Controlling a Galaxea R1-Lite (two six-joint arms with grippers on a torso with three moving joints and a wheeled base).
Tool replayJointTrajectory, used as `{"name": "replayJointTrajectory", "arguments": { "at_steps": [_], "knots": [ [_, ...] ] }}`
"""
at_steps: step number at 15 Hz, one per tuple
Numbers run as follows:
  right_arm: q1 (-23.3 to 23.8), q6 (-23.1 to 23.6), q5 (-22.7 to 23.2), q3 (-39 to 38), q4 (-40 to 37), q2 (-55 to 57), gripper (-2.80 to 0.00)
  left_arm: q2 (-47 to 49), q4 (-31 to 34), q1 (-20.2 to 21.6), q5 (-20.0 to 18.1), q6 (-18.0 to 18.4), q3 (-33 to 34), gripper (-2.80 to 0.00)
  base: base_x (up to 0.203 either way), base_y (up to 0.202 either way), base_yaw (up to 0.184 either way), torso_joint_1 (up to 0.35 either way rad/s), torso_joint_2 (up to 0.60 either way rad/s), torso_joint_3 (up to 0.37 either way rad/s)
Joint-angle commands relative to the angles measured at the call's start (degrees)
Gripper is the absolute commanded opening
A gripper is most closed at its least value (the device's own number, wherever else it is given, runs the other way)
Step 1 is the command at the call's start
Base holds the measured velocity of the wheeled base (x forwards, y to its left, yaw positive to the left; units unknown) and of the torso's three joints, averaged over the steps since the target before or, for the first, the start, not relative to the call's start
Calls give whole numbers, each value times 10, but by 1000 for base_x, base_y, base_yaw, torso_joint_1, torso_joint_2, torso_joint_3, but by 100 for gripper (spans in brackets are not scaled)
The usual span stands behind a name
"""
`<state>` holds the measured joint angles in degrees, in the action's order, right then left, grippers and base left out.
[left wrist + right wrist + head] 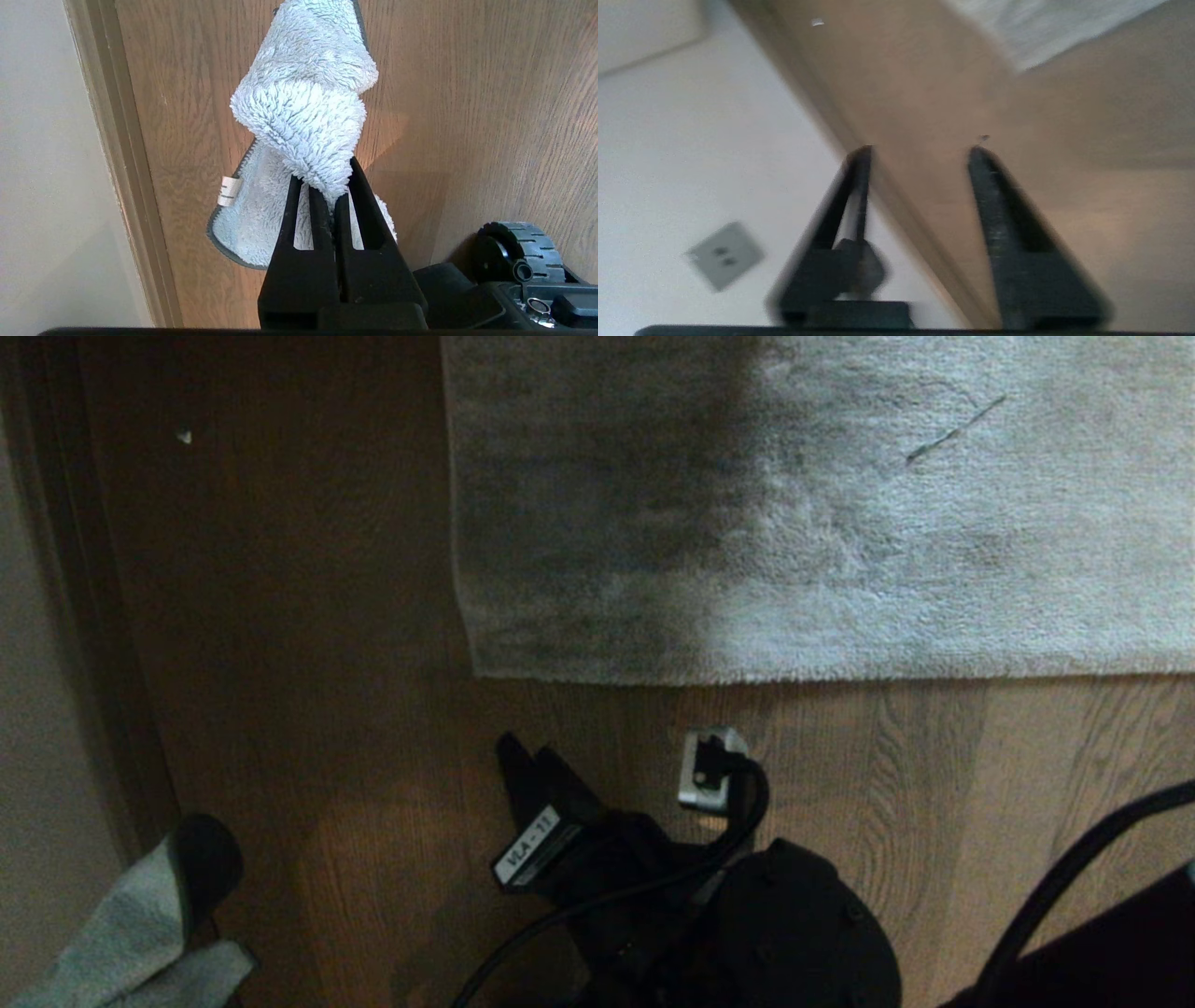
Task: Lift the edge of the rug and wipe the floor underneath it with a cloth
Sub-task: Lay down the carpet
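The rug edge (794, 674) lies flat on the floor (327, 644), its straight border running across in front of the robot and ending in a square corner (478, 672) toward the robot's left; nothing lifts it yet, so the step in hand looks to be the reach for that border. The right gripper (920, 149) hangs above bare planks a little short of the corner, its two fingers spread apart with nothing between them, and in its wrist view the corner sits ahead and off to one side, not between the tips. To do this well, the fingers should probably come down just past the border near the corner, one tip sliding low along the wood under the pile so the pinch takes the whole thickness, not only the fluff. A grip close to the corner should fold back more easily than one mid-border, since the rug is large and likely heavy. The lift should be high enough to bare a good strip of wood. The cloth (303, 116) waits at the floor's left side near the skirting board (126, 186), pinched tight in the closed left gripper (332, 191) and hanging in a twist; it should be spread flatter before wiping.
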<state>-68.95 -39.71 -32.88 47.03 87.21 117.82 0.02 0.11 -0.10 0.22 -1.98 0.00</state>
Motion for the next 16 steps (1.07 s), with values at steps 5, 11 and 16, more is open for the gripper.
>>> {"name": "replayJointTrajectory", "arguments": {
  "at_steps": [5, 11, 16],
  "knots": [
    [92, 24, 2, -100, 24, -64, -280, 0, 1, 0, 0, 0, 0, -280, 0, 0, 0, 0, 0, 0],
    [161, 81, 13, -134, -52, -113, -280, 0, 0, 0, 0, 0, 0, -280, 0, 0, 0, 0, 0, 0],
    [204, 92, 16, -137, -148, -136, -280, 0, 0, 0, 0, 0, 0, -280, 0, 0, 0, 0, 0, 0]
  ]
}}
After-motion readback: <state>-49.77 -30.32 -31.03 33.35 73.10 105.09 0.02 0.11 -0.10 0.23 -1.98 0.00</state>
